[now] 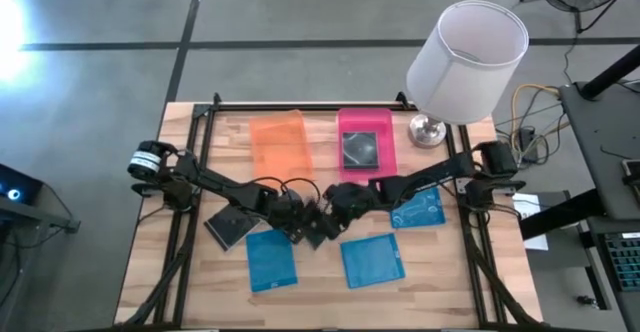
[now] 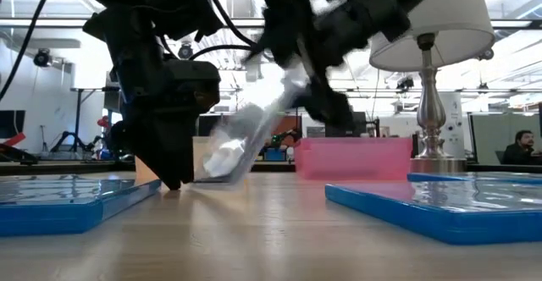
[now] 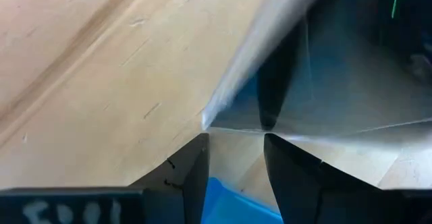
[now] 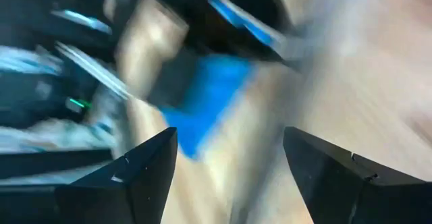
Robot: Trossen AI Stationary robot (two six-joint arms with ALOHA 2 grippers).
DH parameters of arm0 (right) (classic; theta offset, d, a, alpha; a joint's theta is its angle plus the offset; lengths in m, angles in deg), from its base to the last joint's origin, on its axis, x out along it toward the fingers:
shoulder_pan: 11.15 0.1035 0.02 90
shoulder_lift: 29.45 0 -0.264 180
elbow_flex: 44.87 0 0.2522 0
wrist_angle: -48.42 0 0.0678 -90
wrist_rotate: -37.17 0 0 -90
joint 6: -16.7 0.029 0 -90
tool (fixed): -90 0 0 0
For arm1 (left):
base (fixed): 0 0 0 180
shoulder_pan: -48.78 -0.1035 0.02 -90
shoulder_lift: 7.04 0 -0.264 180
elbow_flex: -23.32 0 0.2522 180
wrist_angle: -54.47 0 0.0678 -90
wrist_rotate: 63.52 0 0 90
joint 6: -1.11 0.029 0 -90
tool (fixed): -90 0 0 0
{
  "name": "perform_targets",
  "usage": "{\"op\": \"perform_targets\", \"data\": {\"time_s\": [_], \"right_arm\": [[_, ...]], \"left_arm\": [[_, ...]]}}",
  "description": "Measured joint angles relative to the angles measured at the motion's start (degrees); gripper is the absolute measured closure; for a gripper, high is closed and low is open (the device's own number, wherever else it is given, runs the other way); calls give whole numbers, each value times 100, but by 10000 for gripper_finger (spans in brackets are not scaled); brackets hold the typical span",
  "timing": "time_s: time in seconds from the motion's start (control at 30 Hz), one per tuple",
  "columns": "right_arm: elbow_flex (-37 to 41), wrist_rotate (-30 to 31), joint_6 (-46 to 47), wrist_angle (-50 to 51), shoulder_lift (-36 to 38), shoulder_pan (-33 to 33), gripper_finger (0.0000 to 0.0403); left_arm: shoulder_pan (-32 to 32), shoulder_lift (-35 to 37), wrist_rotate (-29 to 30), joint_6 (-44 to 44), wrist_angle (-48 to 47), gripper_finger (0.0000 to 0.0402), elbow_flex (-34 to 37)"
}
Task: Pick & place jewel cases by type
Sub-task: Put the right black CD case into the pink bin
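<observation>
A clear and dark jewel case (image 2: 254, 124) stands tilted near the table's middle, its lower edge on the wood and its upper end raised toward the right. My left gripper (image 3: 236, 140) is open, low at that lower edge (image 1: 300, 224). My right gripper (image 4: 229, 150) is open around the raised end (image 1: 340, 200), with the case between its fingers. Another dark case (image 1: 228, 227) lies flat on the left. Three blue cases (image 1: 272, 260) (image 1: 372, 260) (image 1: 418, 210) lie flat. A dark case showing a disc (image 1: 362, 150) lies in the pink tray (image 1: 343, 122). My left gripper comes slanting down from the table's left. Both fingertips (image 3: 202, 150) stand at the tilted case's lower edge, by its corner (image 3: 208, 124). The edge lies across the tips, not between them, and rests on the table. My right gripper is around the case's raised end (image 2: 292, 82); blur hides whether it touches.
An orange tray (image 1: 278, 144) sits at the far side left of the pink tray. A lamp with a white shade (image 1: 465, 57) stands at the far right corner on a metal base (image 1: 427, 129). Bare wood shows along the near edge and at the far left.
</observation>
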Motion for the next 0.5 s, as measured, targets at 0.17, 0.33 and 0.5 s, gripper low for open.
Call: {"op": "perform_targets", "data": {"time_s": [0.17, 0.33, 0.5], "right_arm": [[-205, -46, -115, 740, -257, -2, 138], [-459, -43, -348, 1460, -196, -20, 148], [-454, -28, -348, 1494, -201, -21, 212]], "left_arm": [[0, 0, 7, -18, -7, 271, 0], [10, 0, 89, -25, -8, 271, 1], [22, 2, 230, -27, 33, 271, 30]]}}
